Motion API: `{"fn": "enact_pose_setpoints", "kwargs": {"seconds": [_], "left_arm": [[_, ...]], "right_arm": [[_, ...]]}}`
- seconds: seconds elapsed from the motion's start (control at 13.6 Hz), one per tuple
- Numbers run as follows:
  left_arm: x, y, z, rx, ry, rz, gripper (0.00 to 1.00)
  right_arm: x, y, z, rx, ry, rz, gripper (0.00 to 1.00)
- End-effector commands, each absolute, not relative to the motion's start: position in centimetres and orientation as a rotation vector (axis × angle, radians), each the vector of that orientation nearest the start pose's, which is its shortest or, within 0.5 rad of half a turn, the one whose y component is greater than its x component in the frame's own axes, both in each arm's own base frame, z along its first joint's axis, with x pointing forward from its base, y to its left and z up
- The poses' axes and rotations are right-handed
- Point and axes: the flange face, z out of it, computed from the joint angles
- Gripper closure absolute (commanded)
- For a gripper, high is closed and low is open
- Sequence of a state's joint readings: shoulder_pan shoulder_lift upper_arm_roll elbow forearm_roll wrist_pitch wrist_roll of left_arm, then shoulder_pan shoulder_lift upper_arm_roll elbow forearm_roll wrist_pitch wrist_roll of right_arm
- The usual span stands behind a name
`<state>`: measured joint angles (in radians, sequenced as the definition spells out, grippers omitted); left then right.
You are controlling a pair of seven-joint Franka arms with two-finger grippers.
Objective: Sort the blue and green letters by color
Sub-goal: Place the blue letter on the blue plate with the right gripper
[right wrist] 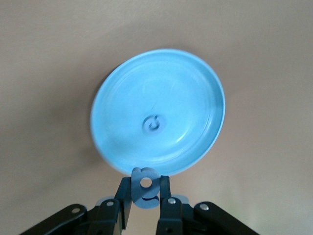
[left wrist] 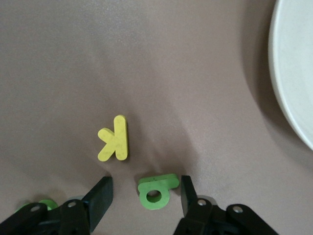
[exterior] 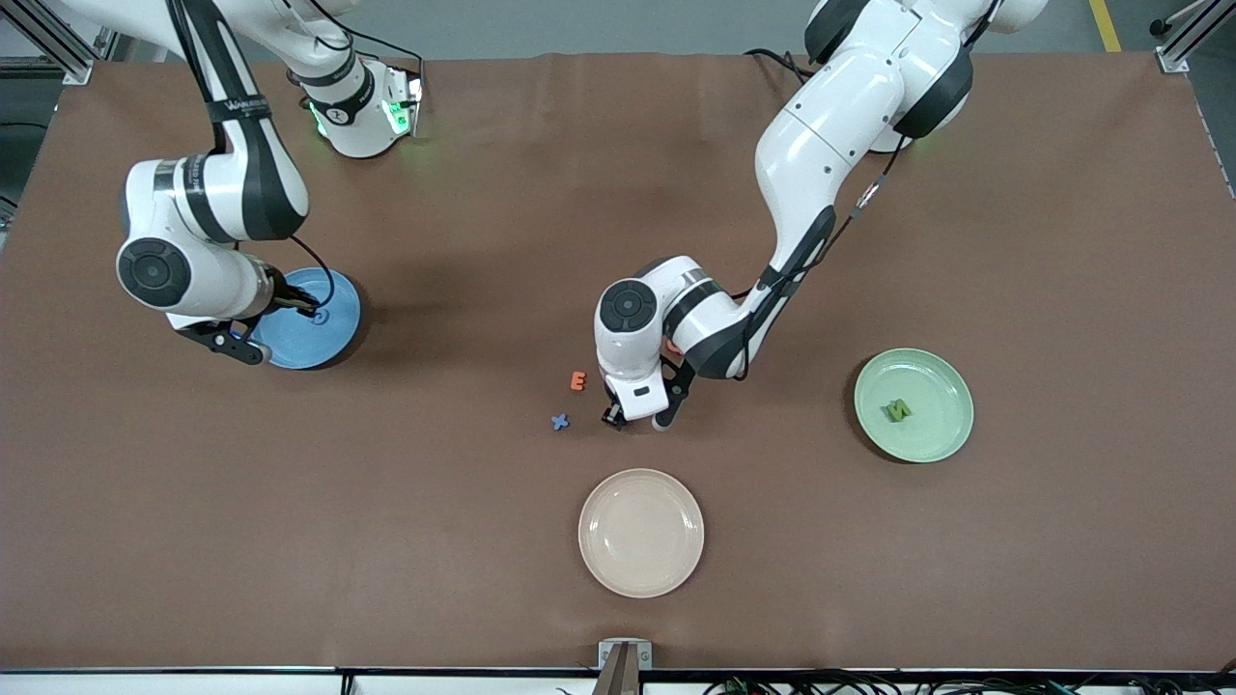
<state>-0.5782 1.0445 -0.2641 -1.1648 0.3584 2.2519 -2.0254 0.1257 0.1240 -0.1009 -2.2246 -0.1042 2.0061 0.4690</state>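
My left gripper (exterior: pixel 637 417) (left wrist: pixel 145 188) is low over the middle of the table and open. Its fingers stand on either side of a green letter (left wrist: pixel 156 192) that lies flat on the table. A green N (exterior: pixel 896 410) lies in the pale-green plate (exterior: pixel 951 430). My right gripper (exterior: pixel 299 311) (right wrist: pixel 145 182) is shut on a blue letter g (right wrist: pixel 145 191) above the rim of the blue plate (exterior: pixel 323 343) (right wrist: pixel 195 88). Another blue letter (right wrist: pixel 152 124) lies in that plate. A blue x (exterior: pixel 560 422) lies on the table beside the left gripper.
A yellow k (left wrist: pixel 115 138) lies close to the green letter. An orange E (exterior: pixel 577 381) lies just farther from the front camera than the blue x. A beige plate (exterior: pixel 640 532) (left wrist: pixel 298 73) stands nearer to that camera than the left gripper.
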Motion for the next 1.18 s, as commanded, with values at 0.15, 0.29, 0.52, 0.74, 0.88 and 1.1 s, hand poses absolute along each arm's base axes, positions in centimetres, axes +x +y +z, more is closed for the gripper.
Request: {"fn": "enact_pose_setpoints", "kwargs": {"seconds": [0.15, 0.29, 0.52, 0.74, 0.88, 1.1], "left_arm": [[57.2, -52.2, 16.0, -2.694, -1.769, -0.089, 0.39], [57.4, -52.3, 16.4, -2.688, -1.784, -0.077, 0.4], [57.4, -52.2, 16.4, -2.688, -1.787, -0.077, 0.43], [57.5, -52.1, 16.4, -2.691, -1.787, -0.084, 0.63], [57.6, -52.1, 16.5, -2.694, -1.791, -0.085, 0.76], [57.8, -52.0, 16.9, -2.703, -1.787, -0.088, 0.94]], "right_arm": [[48.0, -4.6, 28.4, -3.2, 0.591, 0.466, 0.33], [47.9, -4.5, 28.3, -3.198, 0.598, 0.481, 0.0], [48.0, -4.2, 28.4, -3.195, 0.605, 0.482, 0.0], [48.9, -1.4, 29.3, -3.207, 0.622, 0.446, 0.0], [50.5, 3.1, 30.5, -3.209, 0.708, 0.366, 0.0], [52.9, 10.9, 30.7, -3.11, 0.799, 0.343, 0.0]]}}
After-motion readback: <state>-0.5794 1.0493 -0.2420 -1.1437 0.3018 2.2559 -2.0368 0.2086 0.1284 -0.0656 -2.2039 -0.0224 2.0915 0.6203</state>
